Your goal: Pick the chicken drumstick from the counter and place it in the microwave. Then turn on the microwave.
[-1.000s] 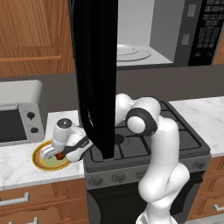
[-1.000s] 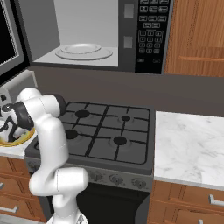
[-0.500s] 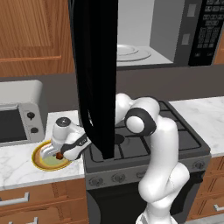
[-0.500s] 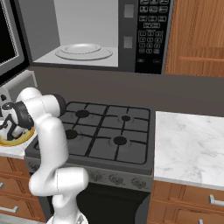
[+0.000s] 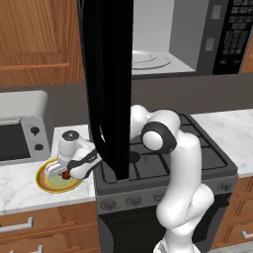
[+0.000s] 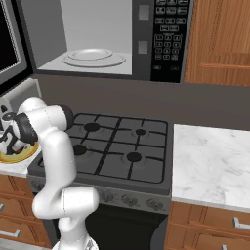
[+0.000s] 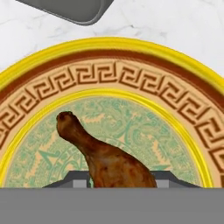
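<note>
In the hand view the chicken drumstick (image 7: 103,155) lies on a yellow plate (image 7: 131,57), its thick end nearest the camera and its thin end pointing up and left across the green patterned centre. The two dark finger tips (image 7: 74,180) stand on either side of the thick end, right against the meat, so the gripper (image 7: 119,181) is closed on the drumstick while it rests on the plate.

From the left base view the gripper (image 5: 63,171) reaches down onto the plate (image 5: 47,183), which sits on the counter (image 5: 20,185) just left of the stovetop (image 5: 197,148). A silver toaster oven (image 5: 20,133) stands just behind the plate, against the wall; its rounded grey corner shows at the top of the hand view. The right base view shows the plate's rim (image 6: 14,157) at the far left, partly hidden by the arm's wrist.

Further back and higher, the microwave (image 6: 166,39) hangs over the stovetop with its door (image 5: 108,79) swung wide open. The dark door juts forward between the plate and the stovetop and hides part of the arm in the left base view. Inside the microwave, a plate sits on the round glass turntable (image 6: 93,56).
</note>
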